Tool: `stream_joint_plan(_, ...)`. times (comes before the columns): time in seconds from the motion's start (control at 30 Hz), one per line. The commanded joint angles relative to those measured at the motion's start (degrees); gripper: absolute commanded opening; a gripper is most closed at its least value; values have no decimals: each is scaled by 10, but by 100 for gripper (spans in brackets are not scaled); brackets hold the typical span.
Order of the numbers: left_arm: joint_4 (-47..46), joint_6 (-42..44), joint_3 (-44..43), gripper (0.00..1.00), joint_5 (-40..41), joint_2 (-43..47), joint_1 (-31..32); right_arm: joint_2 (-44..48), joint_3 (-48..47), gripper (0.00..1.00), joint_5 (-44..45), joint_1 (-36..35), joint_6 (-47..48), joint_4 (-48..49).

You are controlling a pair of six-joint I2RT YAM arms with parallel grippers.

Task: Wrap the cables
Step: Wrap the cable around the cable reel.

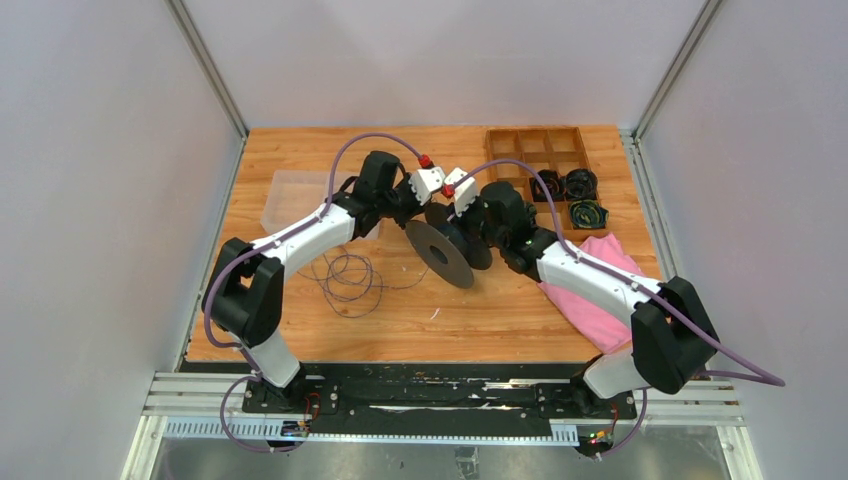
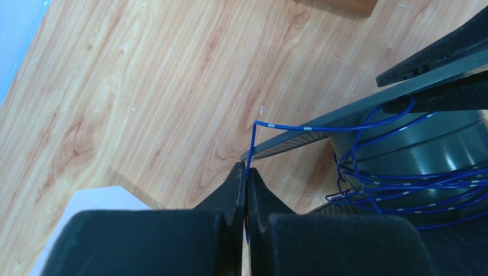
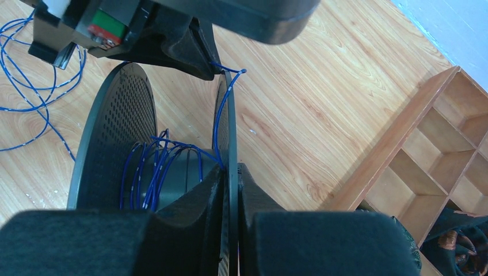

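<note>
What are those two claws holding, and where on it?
The left gripper pinches the thin blue cable just off the spool; the right gripper clamps the edge of one spool disc.

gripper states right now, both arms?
Left gripper: closed, pinching the cable.
Right gripper: closed on the spool rim.

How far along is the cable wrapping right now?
Done: several turns of blue wire already sit on the hub of the reel. In hand: the left fingers pinch the wire while the right fingers clamp the reel rim. Left: loose loops on the table still need winding.
</note>
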State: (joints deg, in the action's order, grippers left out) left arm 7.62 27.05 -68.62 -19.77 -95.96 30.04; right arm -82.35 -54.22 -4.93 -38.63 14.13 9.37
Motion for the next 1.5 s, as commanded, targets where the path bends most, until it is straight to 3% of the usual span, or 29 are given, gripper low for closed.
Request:
stream_joint_plan(0.0, -18, -2, -8, 0, 3, 16, 5, 7, -15, 4, 9, -10, 6, -5)
stream_joint_plan(0.13, -8, -18, -22, 2, 5, 16, 5, 12, -26, 1, 32, -11, 3, -20)
stream_joint_plan(0.47, 50, -50, -85, 21, -6, 0, 5, 32, -45, 1, 62, -11, -11, -48)
stream_joint_plan(0.8, 88, -48, -122, 31, 0, -3, 4, 55, -52, 1, 58, -7, -2, -52)
stream_joint_plan(1.47, 107, -108, -145, 71, -36, 32, -15, 86, -62, 1, 11, 34, -7, -77)
